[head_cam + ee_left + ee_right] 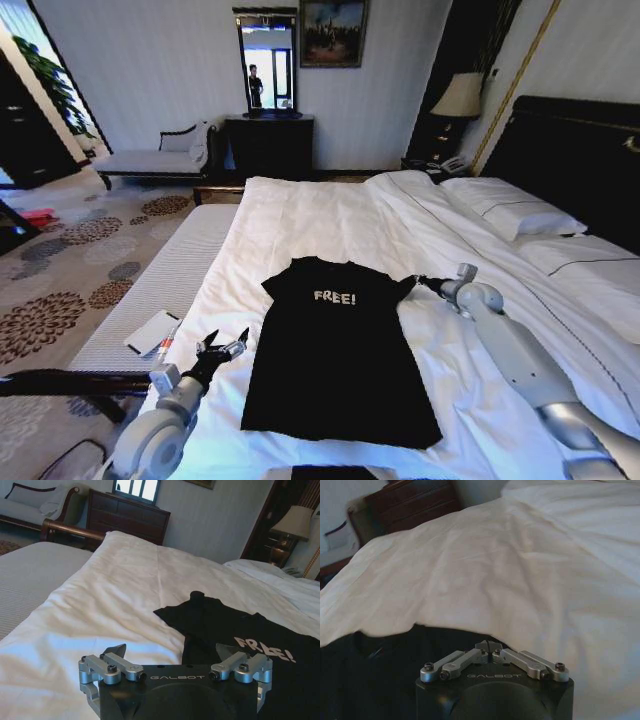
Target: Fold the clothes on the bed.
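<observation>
One black T-shirt (335, 350) with white "FREE!" lettering, spread flat on the white duvet of the bed (330, 215), collar toward the far end. Two white pillows (515, 212) by the dark headboard. Left gripper (222, 350) just beside the shirt's left edge, jaws apart, holding nothing. Right gripper (422, 280) at the shirt's right sleeve, jaws drawn together at the sleeve's edge; actual pinch of fabric impossible to tell. One white card (153, 332) on the bench alongside the bed.

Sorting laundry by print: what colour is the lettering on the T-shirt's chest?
White, reading "FREE!" on the black T-shirt; clearest in the head view.
</observation>
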